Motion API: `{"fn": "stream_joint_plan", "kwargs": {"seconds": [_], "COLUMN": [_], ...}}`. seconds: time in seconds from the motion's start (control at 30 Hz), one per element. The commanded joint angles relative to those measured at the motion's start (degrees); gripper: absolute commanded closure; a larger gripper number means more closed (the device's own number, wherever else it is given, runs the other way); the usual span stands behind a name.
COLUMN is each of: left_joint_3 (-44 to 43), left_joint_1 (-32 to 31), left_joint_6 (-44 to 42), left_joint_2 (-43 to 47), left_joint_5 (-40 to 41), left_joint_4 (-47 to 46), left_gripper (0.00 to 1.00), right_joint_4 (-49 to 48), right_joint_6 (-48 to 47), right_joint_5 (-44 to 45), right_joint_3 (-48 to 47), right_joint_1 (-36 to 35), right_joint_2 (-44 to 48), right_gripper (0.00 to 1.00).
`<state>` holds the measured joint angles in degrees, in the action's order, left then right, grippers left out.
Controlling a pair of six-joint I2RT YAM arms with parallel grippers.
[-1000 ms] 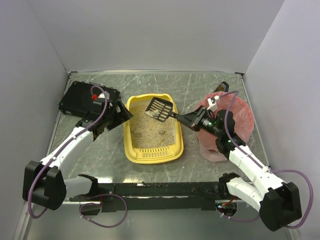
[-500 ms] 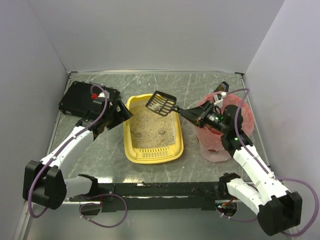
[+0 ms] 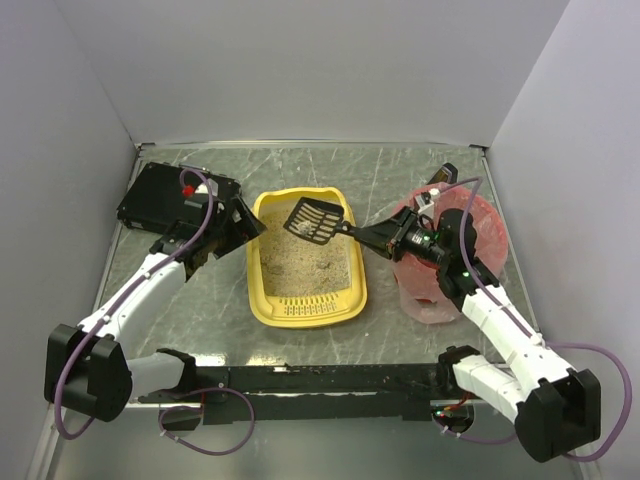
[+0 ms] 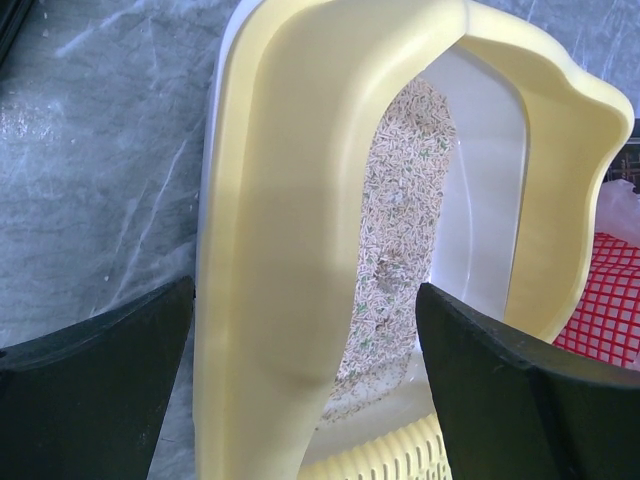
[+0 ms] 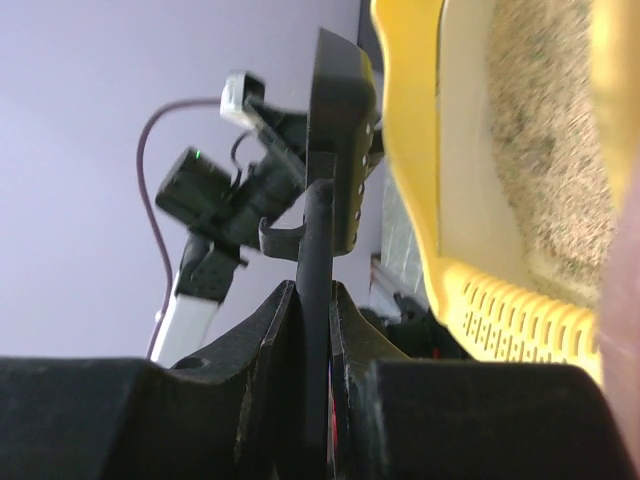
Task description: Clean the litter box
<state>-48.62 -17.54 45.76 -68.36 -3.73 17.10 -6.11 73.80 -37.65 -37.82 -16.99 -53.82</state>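
The yellow litter box (image 3: 305, 310) lies in the middle of the table with beige litter (image 3: 300, 265) inside. My right gripper (image 3: 388, 238) is shut on the handle of a black slotted scoop (image 3: 315, 220), which hangs over the box's far end. In the right wrist view the scoop (image 5: 340, 150) shows edge-on, its handle pinched between my fingers (image 5: 265, 330). My left gripper (image 3: 240, 225) is open and straddles the box's left wall. In the left wrist view that wall (image 4: 270, 260) stands between the spread fingers (image 4: 90, 400).
A pink-red bag-lined bin (image 3: 455, 265) stands right of the box, under my right arm. A flat black box (image 3: 165, 195) lies at the far left, behind my left arm. Grey walls close the table on three sides.
The scoop rose higher above the litter toward the box's far end, then came down a little and levelled. The left arm has not moved.
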Motion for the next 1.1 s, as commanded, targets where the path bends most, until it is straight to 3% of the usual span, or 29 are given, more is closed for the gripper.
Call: {"fn": "stream_joint_plan", "kwargs": {"seconds": [0.0, 0.03, 0.07, 0.2, 0.3, 0.4, 0.5, 0.63, 0.7, 0.77, 0.8, 0.83, 0.9, 1.07], "left_joint_3": [-2.44, -2.36, -2.62, -2.97, -2.80, -3.15, -2.45, -1.83, -1.22, -0.69, -0.86, -1.82, -2.88, -2.70], "left_joint_1": [0.05, 0.14, 0.14, 0.14, 0.14, 0.14, 0.14, 0.14, 0.14, 0.14, 0.05, 0.14, 0.14, 0.23], "left_joint_6": [-0.67, -0.32, -0.23, -0.23, 0.12, -0.40, -0.93, -0.05, 0.12, 0.56, 0.73, 0.48, -0.92, 0.29], "left_joint_2": [0.33, 0.24, 0.07, -0.98, -1.34, -1.08, -0.20, 0.15, 0.77, 0.33, -0.02, -0.37, -1.34, -2.30], "left_joint_5": [0.90, 1.61, 1.53, -0.05, -0.23, 0.29, 1.44, 1.01, 1.35, 1.36, 1.09, 0.22, -0.40, 1.10], "left_joint_4": [0.38, 0.39, 0.13, -0.40, -1.11, 0.20, -0.22, -0.58, -1.10, -2.25, -2.34, -1.64, -0.06, -1.20], "left_gripper": [0.03, 0.03, 0.03, 0.03, 0.03, 0.03, 0.03, 0.03, 0.03, 0.03, 0.03, 0.03, 0.03, 0.03], "right_joint_4": [-3.46, -5.12, -6.79, 4.26, 0.23, -0.91, -6.94, -3.14, -5.56, -12.41, -12.70, -4.78, 0.99, 4.23], "right_joint_6": [-0.32, 0.46, -0.05, -7.61, -6.57, -5.69, -1.57, -5.51, -1.85, 1.42, -1.35, -3.99, -9.26, -6.03], "right_joint_5": [-4.30, 0.68, 0.04, -1.73, -0.23, -5.14, -0.79, -0.56, -5.66, -1.31, 1.50, 2.48, -1.79, 2.84], "right_joint_3": [1.95, 2.57, 0.49, -5.86, -4.28, -2.27, 1.87, -7.69, -4.13, 2.46, 1.53, -5.26, -9.89, -6.64], "right_joint_1": [0.47, 0.47, 0.38, -0.67, -0.14, 0.55, -0.05, -1.29, -1.02, -1.02, -0.68, -0.32, -1.37, 1.26], "right_joint_2": [0.81, 1.69, 0.92, -1.46, -0.23, -0.76, 2.84, -6.28, -4.38, -1.04, -1.46, -2.85, -4.97, 1.79], "right_gripper": [1.00, 1.00, 1.00, 1.00, 1.00, 1.00, 1.00, 1.00, 1.00, 1.00, 1.00, 1.00, 1.00, 1.00]}}
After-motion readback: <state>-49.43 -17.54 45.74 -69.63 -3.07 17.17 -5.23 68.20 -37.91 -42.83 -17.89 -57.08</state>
